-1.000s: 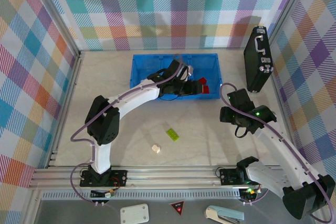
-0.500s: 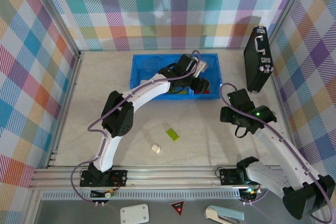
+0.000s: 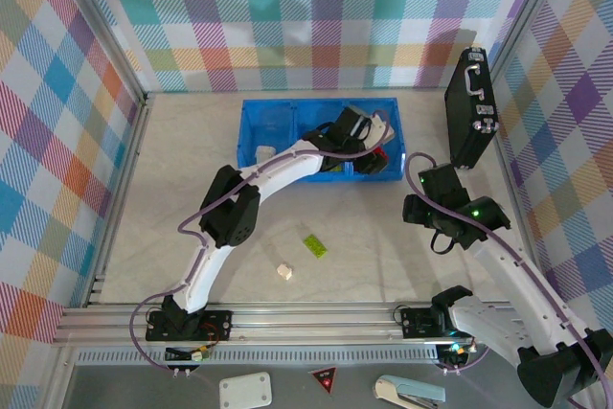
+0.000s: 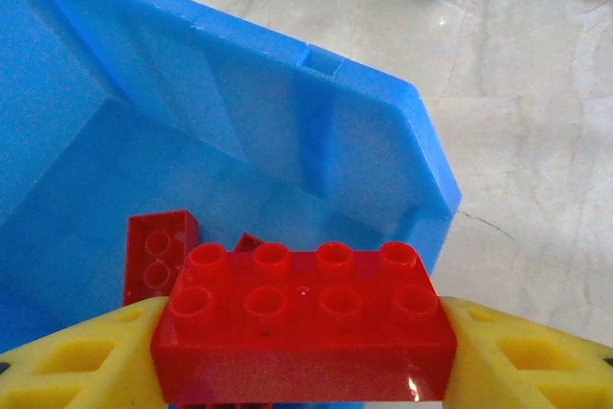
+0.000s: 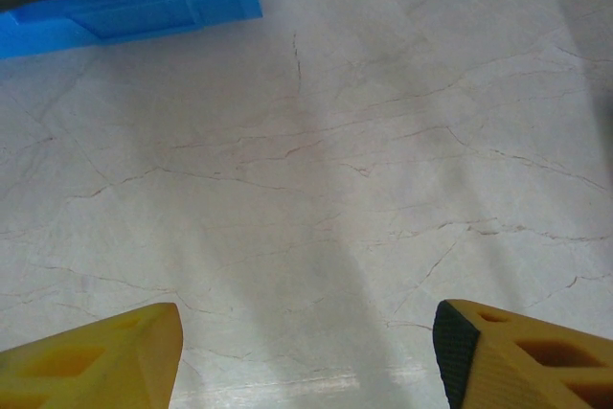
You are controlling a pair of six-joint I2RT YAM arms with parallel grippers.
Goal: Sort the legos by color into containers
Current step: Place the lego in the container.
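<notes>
1. Left pincer (image 4: 303,361) of mine is clenched on one red brick (image 4: 297,308), a two-by-four with its studs up, squeezed end to end between my yellow fingers (image 4: 86,361).
2. That brick hangs over the right-hand compartment (image 4: 86,189) of the blue tray (image 3: 287,104), close to the tray's near right corner and, as far as I can tell, clear of the floor.
3. By my judgement I am delivering a red piece to the compartment with the red bricks. The next move asks little of me: spread the fingers and let it drop, perhaps after easing lower so it cannot bounce over the wall just beside it.
4. Beneath my load I count at least two loose red bricks (image 4: 158,256): one in plain sight and the corner of another next to it. More may be hidden.
5. The tray has three compartments. My arm covers most of the middle one, so I cannot count what is in it.
6. Out on the table (image 5: 335,189) lie one lime green brick (image 3: 314,245) and one cream brick (image 3: 283,272), near each other and well apart from the tray. I reckon that leaves two to fetch.
7. My right pincer (image 5: 306,352) is released, with nothing between its fingers, over bare table near the tray. One black case (image 3: 469,107) stands off to the right.
</notes>
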